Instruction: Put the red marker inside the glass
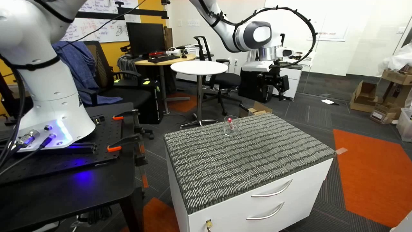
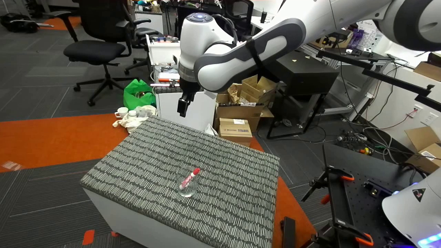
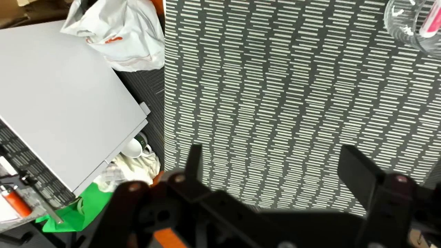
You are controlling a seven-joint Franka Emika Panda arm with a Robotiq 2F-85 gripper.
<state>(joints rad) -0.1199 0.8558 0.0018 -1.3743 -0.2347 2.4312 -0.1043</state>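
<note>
hovering empty, spread wide, the black two-fingered gripper (image 3: 273, 163) could, by sweeping low, topple the clear round glass (image 2: 193, 188) with the slim red-and-white marker (image 2: 188, 178) leaning inside.

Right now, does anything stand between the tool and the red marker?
Only the glass, its clear wall around the red marker already leaning inside. Nothing else visible stands between them and the open tool.

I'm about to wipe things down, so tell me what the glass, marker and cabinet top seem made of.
Glass: clear and glossy with bright glints; likely real glass, though plastic is possible.
Marker: probably smooth plastic, judging by its evenly coloured red end.
Cabinet top: probably matte fabric, from its dashed pattern and lack of glare.
</note>
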